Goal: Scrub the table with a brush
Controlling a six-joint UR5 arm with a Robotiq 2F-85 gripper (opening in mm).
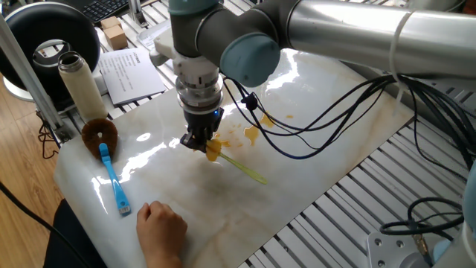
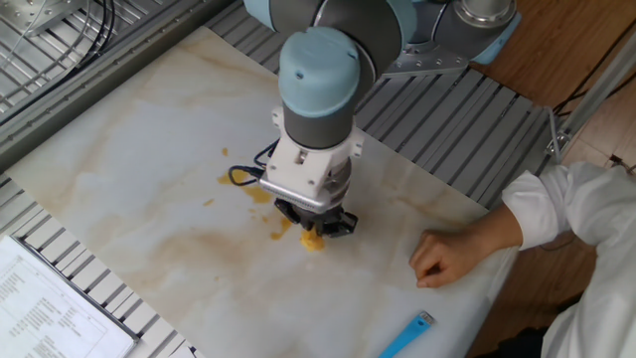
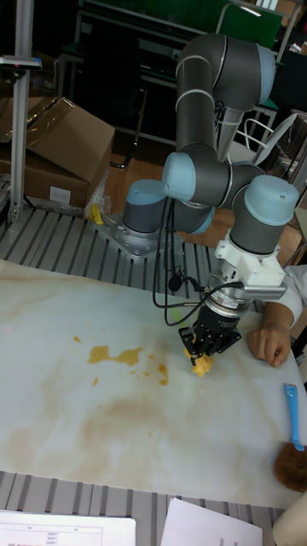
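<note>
The white marble-look table carries orange-brown stains near its middle. My gripper is shut on the brush and presses its yellow sponge head onto the slab beside the stains. The thin yellow-green handle trails away from the head, low over the table. The gripper body hides most of the head.
A person's hand rests on the table near its edge. A blue-handled brush with a round brown head lies near it. A cream bottle and papers stand beyond the slab. Cables hang off the arm.
</note>
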